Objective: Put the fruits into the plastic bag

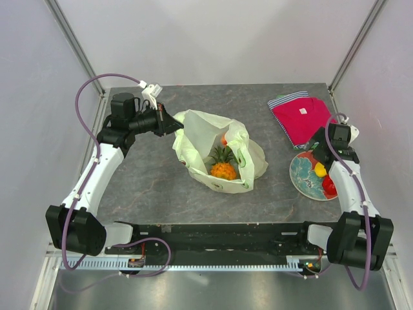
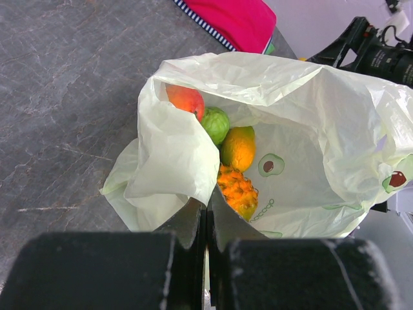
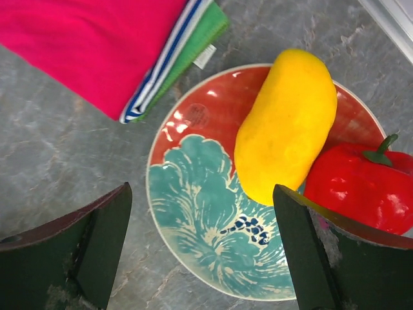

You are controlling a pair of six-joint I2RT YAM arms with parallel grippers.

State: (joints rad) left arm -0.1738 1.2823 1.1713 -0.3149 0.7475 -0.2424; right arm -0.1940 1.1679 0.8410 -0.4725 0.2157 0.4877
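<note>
Hovering over the plate at 4 o'clock on the table, the right gripper has its jaws spread wide and empty. The yellow mango sits at 1 o'clock of the gap and touches the red piece at 3 o'clock. Risk: the mango is off-centre, so closing here could nip its tip, and the smooth skin may squirt out. The right finger could also shove the red piece off the rim or drag the plate toward the red shirt at 11 o'clock. The left gripper is clamped on the rim of the plastic bag at table centre, with pineapple, peach and green fruit inside. Risk: the thin film may slip, or the flap at 9 o'clock sag, shrinking the mouth so a drop bounces out.
</note>
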